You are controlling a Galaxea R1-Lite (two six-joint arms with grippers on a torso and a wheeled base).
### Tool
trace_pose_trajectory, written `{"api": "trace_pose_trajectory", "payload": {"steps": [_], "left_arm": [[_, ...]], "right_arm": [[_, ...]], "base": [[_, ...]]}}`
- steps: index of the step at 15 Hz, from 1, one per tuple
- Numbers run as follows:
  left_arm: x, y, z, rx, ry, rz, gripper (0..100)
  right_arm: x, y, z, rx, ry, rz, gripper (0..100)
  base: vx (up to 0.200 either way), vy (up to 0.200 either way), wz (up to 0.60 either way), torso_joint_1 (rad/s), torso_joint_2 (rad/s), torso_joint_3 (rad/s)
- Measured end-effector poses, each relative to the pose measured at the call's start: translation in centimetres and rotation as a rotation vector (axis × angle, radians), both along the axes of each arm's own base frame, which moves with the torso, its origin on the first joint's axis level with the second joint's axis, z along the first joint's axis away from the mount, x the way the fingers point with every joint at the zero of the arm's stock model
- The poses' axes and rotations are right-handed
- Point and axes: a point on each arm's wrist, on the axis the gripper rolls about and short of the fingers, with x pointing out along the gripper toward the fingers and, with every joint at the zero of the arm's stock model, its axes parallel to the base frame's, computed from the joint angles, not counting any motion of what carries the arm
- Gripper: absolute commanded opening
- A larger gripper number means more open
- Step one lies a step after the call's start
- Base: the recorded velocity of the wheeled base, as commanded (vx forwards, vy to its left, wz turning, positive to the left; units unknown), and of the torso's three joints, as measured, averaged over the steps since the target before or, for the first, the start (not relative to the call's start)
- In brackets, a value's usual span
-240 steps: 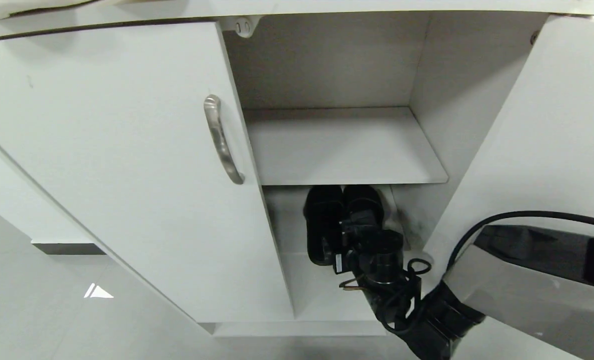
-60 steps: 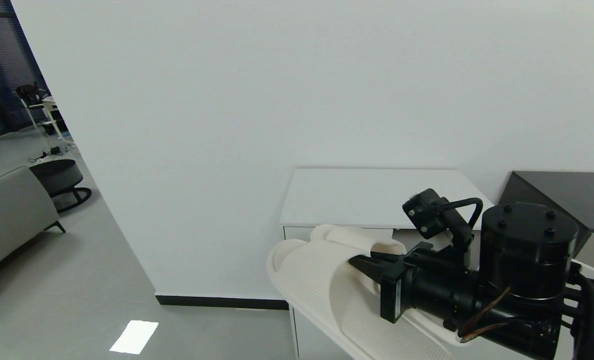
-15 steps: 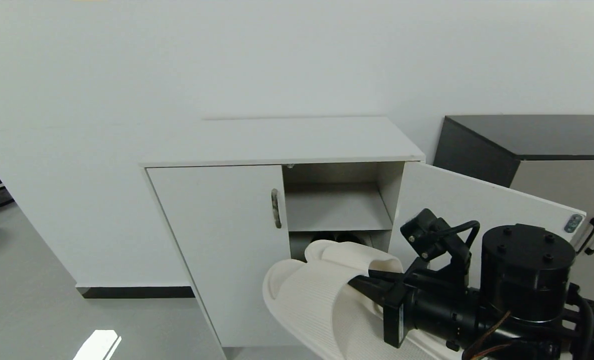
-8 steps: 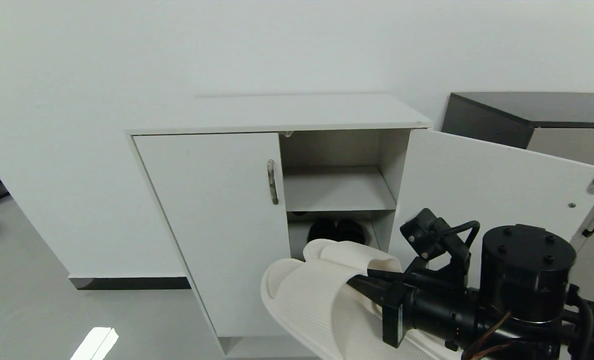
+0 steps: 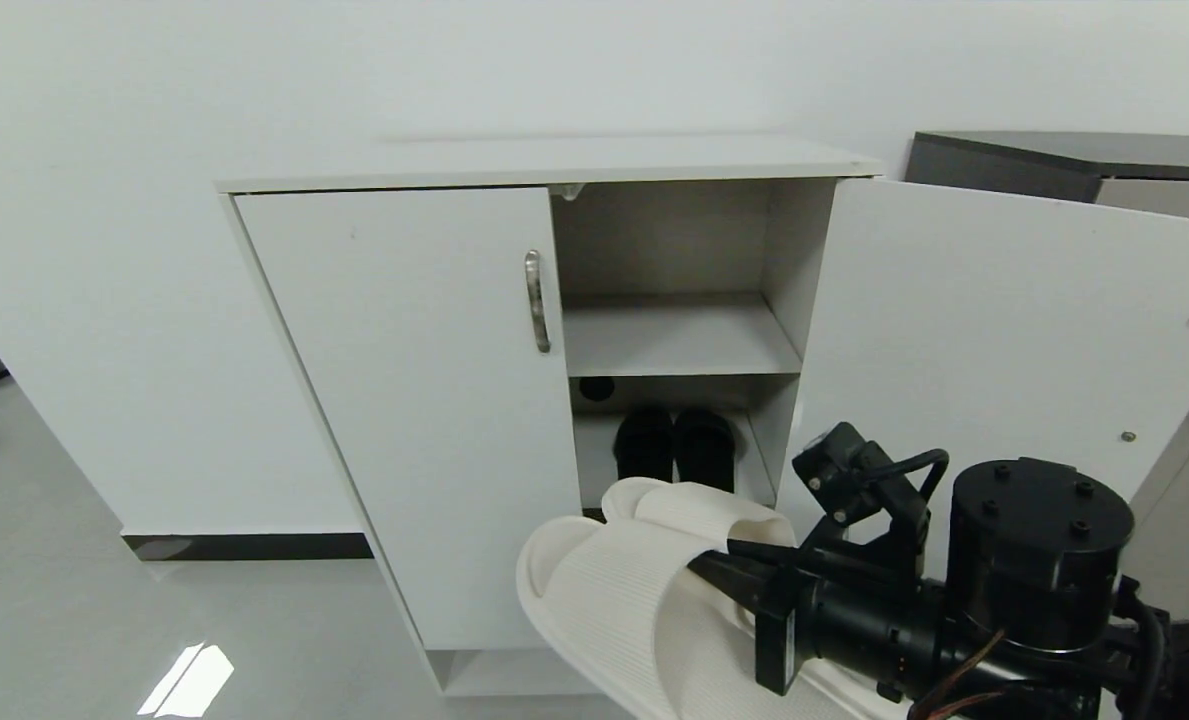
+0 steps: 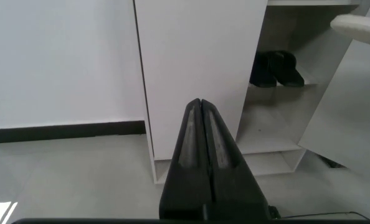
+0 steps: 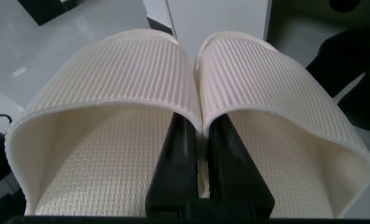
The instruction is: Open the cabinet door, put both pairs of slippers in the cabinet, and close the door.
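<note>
The cabinet [image 5: 554, 158] stands with its right door [image 5: 994, 330] swung wide. The white slippers [image 5: 634, 600] hang just before the cabinet's opening, with the right end effector [image 7: 200, 155] pinching their adjoining strap edges together. The black slippers [image 5: 674, 445] sit low inside the cabinet. The left end effector [image 6: 200, 124], pressed together and empty, points at the cabinet. The white pair looks light, soft and floppy, so that pinch at the straps seems apt.

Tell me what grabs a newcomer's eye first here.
The pair of cream ribbed foam slippers, pinched by their straps in the right end effector, looms in the foreground before the white two-door cabinet. Its right door stands open, and a pair of black slippers sits on a lower shelf inside.
</note>
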Motion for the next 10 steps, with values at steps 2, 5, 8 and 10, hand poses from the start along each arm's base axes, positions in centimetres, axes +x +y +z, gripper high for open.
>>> {"api": "trace_pose_trajectory", "payload": {"steps": [2, 5, 8, 10], "left_arm": [[0.0, 0.0, 0.0, -0.003, 0.000, 0.000, 0], [0.0, 0.0, 0.0, -0.004, 0.000, 0.000, 0], [0.0, 0.0, 0.0, -0.003, 0.000, 0.000, 0], [0.0, 0.0, 0.0, -0.002, 0.000, 0.000, 0]], "right_arm": [[0.0, -0.1, 0.0, 0.017, -0.014, -0.001, 0], [0.1, -0.4, -0.4, -0.015, -0.025, -0.031, 0], [1.4, 0.4, 0.4, -0.148, 0.013, -0.300, 0], [1.9, 1.8, 2.1, -0.217, 0.100, -0.446, 0]], "base": [[0.000, 0.000, 0.00, -0.009, 0.04, 0.025], [0.000, 0.000, 0.00, 0.000, 0.00, 0.000], [0.000, 0.000, 0.00, 0.000, 0.00, 0.000], [0.000, 0.000, 0.00, 0.000, 0.00, 0.000]]}}
